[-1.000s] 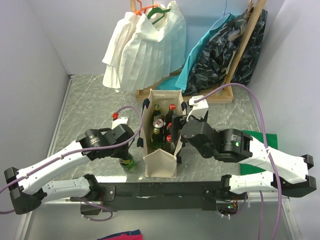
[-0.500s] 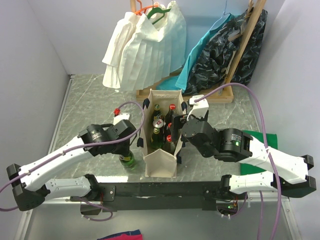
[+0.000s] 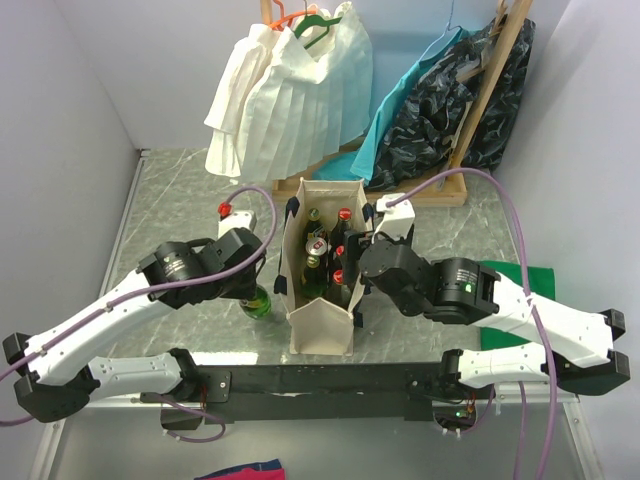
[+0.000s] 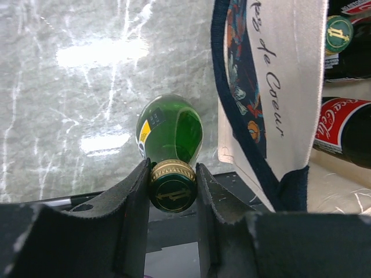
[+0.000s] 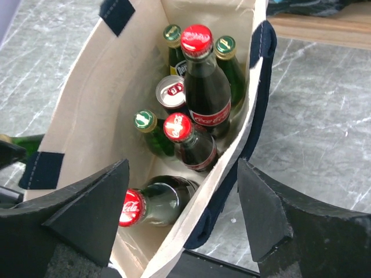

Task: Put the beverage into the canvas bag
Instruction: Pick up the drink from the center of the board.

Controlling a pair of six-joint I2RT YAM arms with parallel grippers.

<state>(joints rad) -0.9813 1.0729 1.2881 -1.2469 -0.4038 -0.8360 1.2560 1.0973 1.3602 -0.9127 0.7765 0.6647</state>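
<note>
The canvas bag (image 3: 320,322) stands upright on the table (image 3: 180,200), mouth open. Just left of the bag, the left hand (image 4: 172,174) is partly closed, its two fingers (image 4: 134,200) pinching the gold-capped neck of a green bottle (image 4: 171,128), which is outside the bag and close to its left wall. The right hand (image 5: 182,174) is spread wide and grips nothing, straddling the bag's right wall at its rim. Inside the bag are red-capped cola bottles (image 5: 204,92), green bottles and a can (image 5: 170,91).
</note>
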